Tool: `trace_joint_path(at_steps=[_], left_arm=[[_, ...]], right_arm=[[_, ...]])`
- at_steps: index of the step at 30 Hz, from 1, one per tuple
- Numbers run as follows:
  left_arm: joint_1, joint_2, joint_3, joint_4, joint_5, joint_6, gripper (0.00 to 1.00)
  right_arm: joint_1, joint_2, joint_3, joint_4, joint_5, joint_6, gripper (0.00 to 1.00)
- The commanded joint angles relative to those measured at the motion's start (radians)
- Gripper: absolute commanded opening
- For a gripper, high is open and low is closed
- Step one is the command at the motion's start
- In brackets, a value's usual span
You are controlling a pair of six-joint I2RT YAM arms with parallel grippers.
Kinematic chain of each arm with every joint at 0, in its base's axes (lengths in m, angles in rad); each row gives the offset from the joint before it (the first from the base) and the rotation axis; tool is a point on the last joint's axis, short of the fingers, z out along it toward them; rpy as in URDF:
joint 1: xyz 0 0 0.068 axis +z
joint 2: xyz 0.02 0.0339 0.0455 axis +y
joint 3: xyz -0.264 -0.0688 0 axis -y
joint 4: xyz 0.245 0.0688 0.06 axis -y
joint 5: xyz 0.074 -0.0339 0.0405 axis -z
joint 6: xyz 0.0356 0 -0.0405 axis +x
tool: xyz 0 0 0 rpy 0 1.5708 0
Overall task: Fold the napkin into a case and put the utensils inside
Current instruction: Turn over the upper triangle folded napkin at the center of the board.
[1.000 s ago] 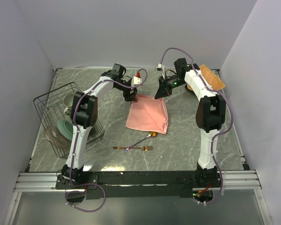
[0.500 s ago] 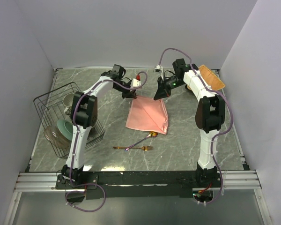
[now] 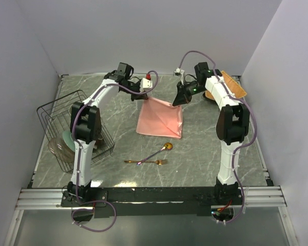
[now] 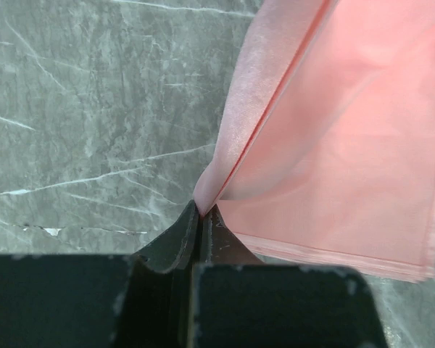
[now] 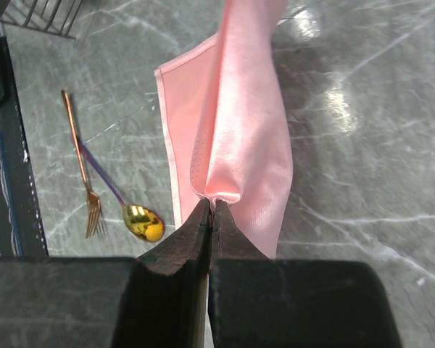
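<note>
Napkin corner — hidden inside left gripper

Grey marble-look tbl; plain pale walls on 3 sides.

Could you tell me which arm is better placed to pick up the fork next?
Left, probably: the fork lies nearer the left arm's side, handle pointing that way. The left claw and right claw each pinch a napkin corner, so it must release first.

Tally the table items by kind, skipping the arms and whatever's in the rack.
napkin: 1
spoon: 1
fork: 1
wire rack: 1
woven mat: 1
Total: 5
</note>
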Motion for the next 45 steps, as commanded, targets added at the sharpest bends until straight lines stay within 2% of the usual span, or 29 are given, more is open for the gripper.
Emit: trace_joint_path(at_steps=[1, 8, 10, 15, 19, 22, 23, 27, 30, 34, 37, 45], left_arm=[[0.004, -0.033, 0.041, -0.051, 0.018, 0.016, 0.01], [0.004, -0.056, 0.058, 0.067, -0.067, -0.083, 0.01], [0.007, -0.05, 0.09, 0.143, -0.102, -0.143, 0.01], [0.016, -0.027, 0.236, 0.214, -0.183, -0.173, 0.01], [0.026, -0.092, 0.172, 0.357, -0.24, -0.182, 0.01], [0.026, -0.17, 0.037, 0.433, -0.257, -0.142, 0.01], [0.026, -0.215, -0.061, 0.468, -0.257, -0.133, 0.01], [0.016, -0.289, -0.279, 0.487, -0.277, -0.065, 0.01], [0.001, -0.336, -0.438, 0.483, -0.3, -0.036, 0.01], [-0.036, -0.391, -0.625, 0.454, -0.315, -0.027, 0.01], [-0.053, -0.451, -0.713, 0.443, -0.318, -0.05, 0.01], [-0.088, -0.51, -0.835, 0.42, -0.329, -0.077, 0.01]], right_arm=[[-0.022, -0.017, 0.046, 0.071, 0.011, 0.088, 0.0], [-0.028, -0.046, 0.046, 0.27, 0.025, 0.2, 0.0], [-0.034, -0.04, 0.095, 0.307, 0.038, 0.229, 0.0], [-0.047, -0.017, 0.246, 0.385, 0.048, 0.263, 0.0], [-0.047, -0.072, 0.232, 0.479, 0.059, 0.22, 0.0], [-0.027, -0.173, 0.063, 0.591, 0.077, 0.101, 0.0], [-0.01, -0.201, 0.004, 0.656, 0.088, 0.064, 0.0], [0.042, -0.322, -0.321, 0.753, 0.122, -0.149, 0.0], [0.087, -0.385, -0.495, 0.784, 0.128, -0.283, 0.0], [0.137, -0.445, -0.646, 0.737, 0.125, -0.455, 0.0], [0.17, -0.492, -0.736, 0.706, 0.122, -0.512, 0.0], [0.219, -0.551, -0.864, 0.629, 0.142, -0.604, 0.0]])
